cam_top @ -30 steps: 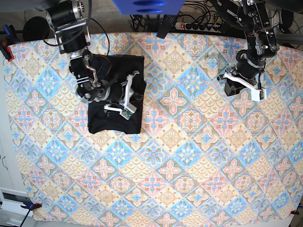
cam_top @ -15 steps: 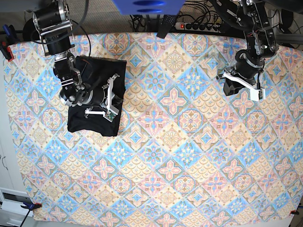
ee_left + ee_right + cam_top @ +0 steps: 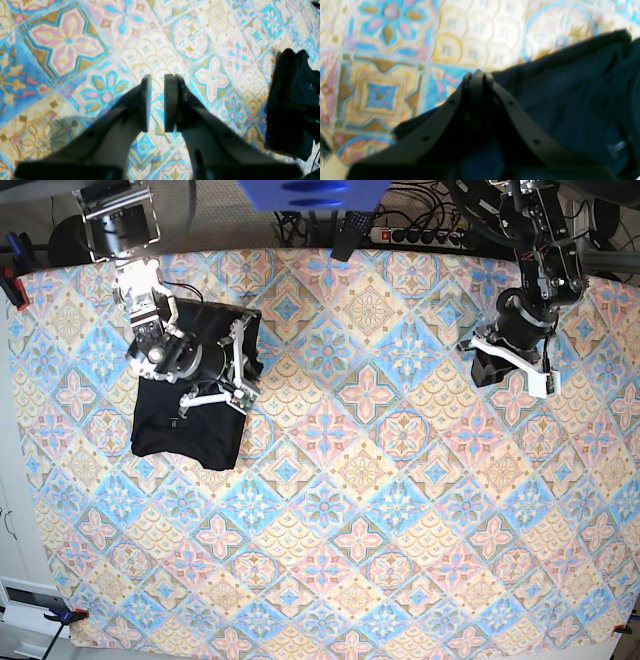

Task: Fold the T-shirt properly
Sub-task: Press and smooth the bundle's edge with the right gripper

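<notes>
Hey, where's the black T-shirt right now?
In the base view the T-shirt lies folded near the upper left of the patterned tablecloth, under the right gripper.

Item: plain black short-sleeved cloth T-shirt [image 3: 190,435], soft, matte, unprinted. We record it folded into a compact, roughly rectangular bundle lying flat at the base view's upper left. We note a small pale label [image 3: 616,147] on its upper layer; edges slightly rumpled.
</notes>
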`<move>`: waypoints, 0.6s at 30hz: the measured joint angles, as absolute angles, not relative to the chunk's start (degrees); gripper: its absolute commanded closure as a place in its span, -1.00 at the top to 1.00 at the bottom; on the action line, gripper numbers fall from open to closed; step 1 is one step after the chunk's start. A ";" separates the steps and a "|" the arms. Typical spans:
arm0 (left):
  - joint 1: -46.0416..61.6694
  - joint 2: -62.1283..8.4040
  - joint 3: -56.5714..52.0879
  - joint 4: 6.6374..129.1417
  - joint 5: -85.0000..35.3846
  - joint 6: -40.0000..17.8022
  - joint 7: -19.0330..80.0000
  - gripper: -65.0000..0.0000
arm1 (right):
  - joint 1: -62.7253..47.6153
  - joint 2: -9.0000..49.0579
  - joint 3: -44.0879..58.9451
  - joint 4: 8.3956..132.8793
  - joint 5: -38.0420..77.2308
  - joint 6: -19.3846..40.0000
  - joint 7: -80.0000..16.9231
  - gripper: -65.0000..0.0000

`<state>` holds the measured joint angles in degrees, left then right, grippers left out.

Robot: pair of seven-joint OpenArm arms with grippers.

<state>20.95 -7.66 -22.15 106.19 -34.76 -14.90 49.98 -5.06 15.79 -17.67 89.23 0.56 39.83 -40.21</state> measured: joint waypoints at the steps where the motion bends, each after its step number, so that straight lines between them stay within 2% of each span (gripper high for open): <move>1: 20.95 -7.68 -22.15 106.19 -34.76 -14.90 49.93 -0.77 | -6.11 15.86 -17.67 90.06 0.60 39.86 -40.80 -0.99; 13: 21.10 -7.77 -20.21 106.19 -34.74 -14.87 50.00 -0.77 | -11.46 15.55 -17.74 91.50 0.60 39.88 -40.77 -0.99; 18: 20.99 -7.77 -20.21 106.19 -34.74 -14.90 49.98 -0.77 | -10.83 15.66 -17.50 85.43 1.98 39.81 -38.28 -0.99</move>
<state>20.99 -7.77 -20.21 106.19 -34.74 -14.90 49.98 -10.83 15.66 -17.50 85.43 1.98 39.81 -38.28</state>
